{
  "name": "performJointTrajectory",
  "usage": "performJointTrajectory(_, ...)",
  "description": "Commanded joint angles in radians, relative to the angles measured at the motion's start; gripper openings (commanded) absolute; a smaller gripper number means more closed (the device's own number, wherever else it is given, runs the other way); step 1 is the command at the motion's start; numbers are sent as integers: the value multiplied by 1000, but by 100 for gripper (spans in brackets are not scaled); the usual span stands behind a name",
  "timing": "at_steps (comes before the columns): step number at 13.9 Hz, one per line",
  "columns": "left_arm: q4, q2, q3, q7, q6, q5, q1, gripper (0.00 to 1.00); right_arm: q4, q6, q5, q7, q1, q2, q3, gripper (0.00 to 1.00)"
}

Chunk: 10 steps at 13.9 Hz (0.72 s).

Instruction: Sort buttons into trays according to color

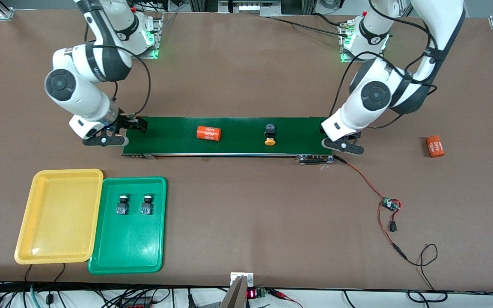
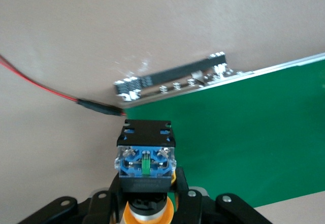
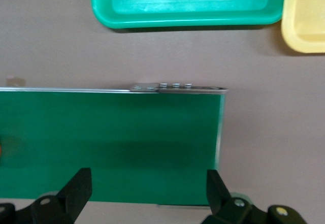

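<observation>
At the conveyor belt [image 1: 229, 136]'s end, my left gripper [image 2: 147, 203] pinches a yellow button [image 2: 145, 160], body pointing outward; my right gripper [image 3: 147, 191] moves, spread open, over the belt's other end, nearer the empty yellow tray [image 1: 60, 214].

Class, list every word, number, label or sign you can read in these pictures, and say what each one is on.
Nothing can be quoted with certainty.
Cylinder on the belt: white print, too blurred to read.
Cylinder on the table: white print, too small to read.
Display at the table edge nearest the front camera: red digits, too small to read.
Right arm and left arm: small marks, unreadable.
Wrist views: no text.
</observation>
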Motion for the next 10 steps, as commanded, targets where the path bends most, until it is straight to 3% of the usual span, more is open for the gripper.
performJointTrajectory(1, 31, 62, 6, -29, -11, -62, -38, 0, -20, 59, 14, 129, 58, 8, -3, 100)
performJointTrajectory(5, 31, 81, 7, -84, -5, -63, -78, 0, -20, 144, 14, 284, 168, 65, -3, 100)
performJointTrajectory(7, 32, 102, 7, -84, 20, -50, -95, 10, -20, 190, 14, 321, 197, 93, -4, 100)
performJointTrajectory(8, 32, 107, 9, -83, 38, -50, -98, 36, -20, 201, 12, 326, 207, 103, -4, 100)
performJointTrajectory(10, 35, 105, 19, -62, 75, -49, -96, 100, -20, 204, 9, 326, 213, 105, -4, 100)
